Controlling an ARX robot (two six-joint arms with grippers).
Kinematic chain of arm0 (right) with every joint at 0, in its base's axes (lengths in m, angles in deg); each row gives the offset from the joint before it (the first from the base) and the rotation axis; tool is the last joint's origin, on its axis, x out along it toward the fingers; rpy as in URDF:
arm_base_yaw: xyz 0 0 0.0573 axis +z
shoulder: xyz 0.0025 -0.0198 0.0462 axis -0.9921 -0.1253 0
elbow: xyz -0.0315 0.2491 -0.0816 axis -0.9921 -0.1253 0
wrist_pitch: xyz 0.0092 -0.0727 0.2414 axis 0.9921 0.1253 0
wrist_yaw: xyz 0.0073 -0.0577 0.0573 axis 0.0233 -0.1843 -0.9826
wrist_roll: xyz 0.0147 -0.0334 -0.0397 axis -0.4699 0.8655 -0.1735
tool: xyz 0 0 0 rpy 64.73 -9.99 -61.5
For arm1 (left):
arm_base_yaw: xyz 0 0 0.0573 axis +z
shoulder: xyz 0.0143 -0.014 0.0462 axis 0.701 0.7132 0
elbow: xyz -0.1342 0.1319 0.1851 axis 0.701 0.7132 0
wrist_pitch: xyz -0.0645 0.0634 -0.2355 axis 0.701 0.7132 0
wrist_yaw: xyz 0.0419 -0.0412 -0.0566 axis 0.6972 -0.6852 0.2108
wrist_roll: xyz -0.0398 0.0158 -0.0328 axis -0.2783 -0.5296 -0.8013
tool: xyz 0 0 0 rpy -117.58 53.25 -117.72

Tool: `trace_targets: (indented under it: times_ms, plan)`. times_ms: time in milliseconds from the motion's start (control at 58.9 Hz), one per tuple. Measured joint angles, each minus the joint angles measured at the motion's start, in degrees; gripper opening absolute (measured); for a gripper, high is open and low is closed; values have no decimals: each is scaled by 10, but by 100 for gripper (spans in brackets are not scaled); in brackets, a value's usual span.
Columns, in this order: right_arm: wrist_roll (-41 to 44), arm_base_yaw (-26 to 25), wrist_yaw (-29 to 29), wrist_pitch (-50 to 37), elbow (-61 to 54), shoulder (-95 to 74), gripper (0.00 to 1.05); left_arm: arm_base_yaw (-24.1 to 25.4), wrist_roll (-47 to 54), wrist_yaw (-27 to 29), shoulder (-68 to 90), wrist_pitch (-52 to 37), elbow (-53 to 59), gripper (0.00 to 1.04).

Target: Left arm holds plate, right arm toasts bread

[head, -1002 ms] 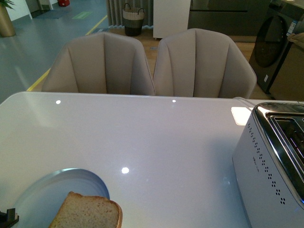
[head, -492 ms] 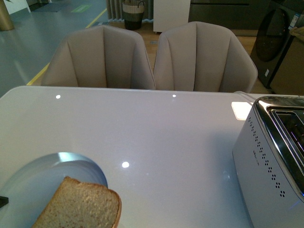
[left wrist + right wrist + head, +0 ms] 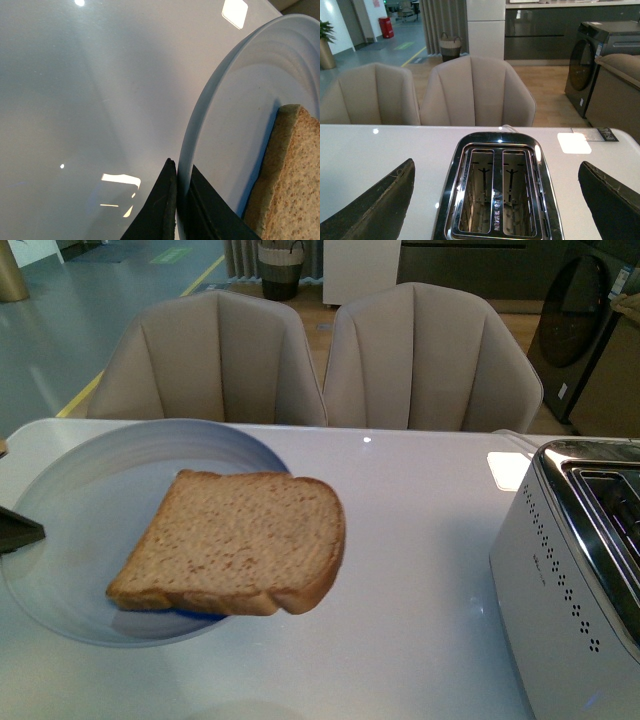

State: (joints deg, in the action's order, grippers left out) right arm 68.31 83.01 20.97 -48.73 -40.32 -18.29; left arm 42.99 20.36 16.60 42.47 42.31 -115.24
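One slice of bread (image 3: 235,540) lies on the plate (image 3: 80,490), left gripper (image 3: 181,205) pinching its rim at 9 o'clock. Right gripper (image 3: 490,205) hangs over the toaster (image 3: 495,165) at 3 o'clock, jaws spread wide.

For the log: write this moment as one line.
left gripper: shut on plate | bread: on plate | right gripper: open, facing toaster

Plate (image 3: 75,480) up from bottom-left corner of front view to mid-left. Nearly whole rim showing now, and it looks lifted off table (image 3: 420,540). Bread (image 3: 235,540) rode along: before only a cut-off corner, now entire slice visible, its right edge overhanging plate's rim. My left gripper (image 3: 14,531) higher at left edge, dark tip over plate. Faint round shadow new on table at bottom edge.
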Motion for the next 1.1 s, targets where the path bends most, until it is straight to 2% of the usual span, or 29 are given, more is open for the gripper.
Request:
trace_targets:
  times_ms: [340, 679, 1103]
  plan:
    - [0, 0, 0, 0, 0, 0, 96, -153, -151, 81, -10, 20, -50, 3]
    - [0, 0, 0, 0, 0, 0, 96, -280, -268, 139, -17, 42, -93, 3]
    - [0, 0, 0, 0, 0, 0, 96, -293, -271, 158, -41, 58, -94, 3]
